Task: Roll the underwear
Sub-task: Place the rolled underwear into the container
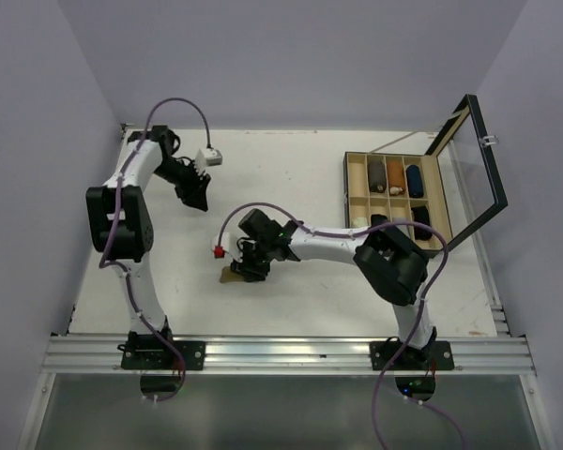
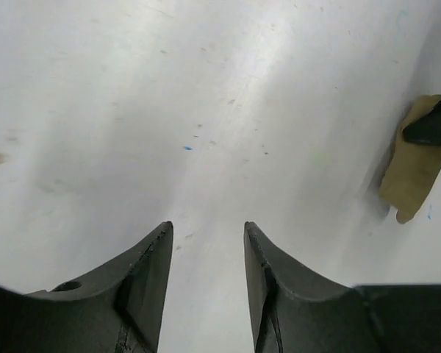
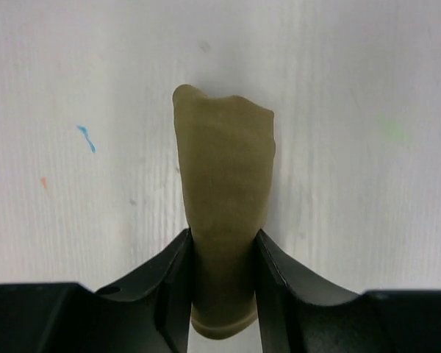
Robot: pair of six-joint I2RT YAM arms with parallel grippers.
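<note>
The underwear, an olive-tan roll, lies on the white table near its middle. The right gripper has its fingers pressed against both sides of the roll's near end, pinching it. Well apart, toward the back left, the left gripper hangs over bare table, fingers parted with nothing between them. An open box stands at the right.
</note>
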